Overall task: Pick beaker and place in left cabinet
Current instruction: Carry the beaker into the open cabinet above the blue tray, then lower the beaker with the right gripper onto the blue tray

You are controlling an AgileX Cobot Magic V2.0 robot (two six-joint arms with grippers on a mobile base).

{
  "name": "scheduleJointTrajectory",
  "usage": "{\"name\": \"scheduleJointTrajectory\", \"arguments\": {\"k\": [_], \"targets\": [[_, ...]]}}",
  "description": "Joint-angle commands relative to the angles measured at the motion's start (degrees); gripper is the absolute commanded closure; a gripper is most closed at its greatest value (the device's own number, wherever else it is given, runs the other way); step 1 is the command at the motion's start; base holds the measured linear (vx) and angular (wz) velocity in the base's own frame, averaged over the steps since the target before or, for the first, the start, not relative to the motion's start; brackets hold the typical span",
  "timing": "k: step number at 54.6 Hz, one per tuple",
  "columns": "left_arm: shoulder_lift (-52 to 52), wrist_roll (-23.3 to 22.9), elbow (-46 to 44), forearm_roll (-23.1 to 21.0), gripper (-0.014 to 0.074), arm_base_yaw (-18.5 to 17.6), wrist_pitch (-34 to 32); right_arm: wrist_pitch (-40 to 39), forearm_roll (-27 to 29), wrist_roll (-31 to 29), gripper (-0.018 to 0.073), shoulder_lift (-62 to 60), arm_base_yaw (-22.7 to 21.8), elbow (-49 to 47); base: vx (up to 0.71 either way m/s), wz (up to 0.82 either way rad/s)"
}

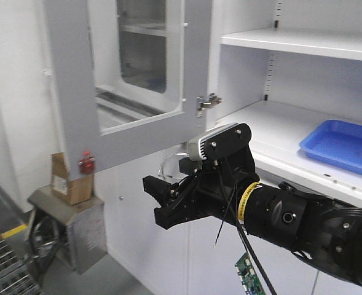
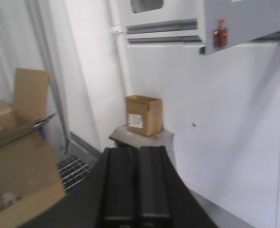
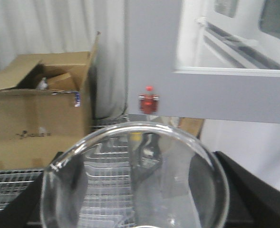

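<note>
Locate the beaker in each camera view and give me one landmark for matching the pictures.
Front view: the beaker shows as a clear glass curve just behind the right gripper, below the grey cabinet door.
Left wrist view: not in it.
Right wrist view: the beaker fills the lower centre, rim towards the camera.
Shared landmark: the red knob near the door's lower edge, visible in all three.

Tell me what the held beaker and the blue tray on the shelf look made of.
The beaker looks like clear glass: see-through wall, glossy highlighted rim. The tray is probably plastic: uniform blue, smooth moulded raised rim, slight sheen.
</note>
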Motion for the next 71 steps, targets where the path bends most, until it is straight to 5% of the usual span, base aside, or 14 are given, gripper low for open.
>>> {"name": "scheduleJointTrajectory", "arguments": {"k": [1, 71], "targets": [[-0.51, -0.14, -1.03, -0.27, 0.0603, 0.02, -4.70, -3.21, 0.90, -0.08, 0.0358, -2.19, -0.06, -2.19, 0.24, -0.39], [-0.51, -0.14, -1.03, -0.27, 0.0603, 0.02, -4.70, -3.25, 0.90, -0.08, 0.0358, -2.19, -0.06, -2.19, 0.17, -0.27]]}}
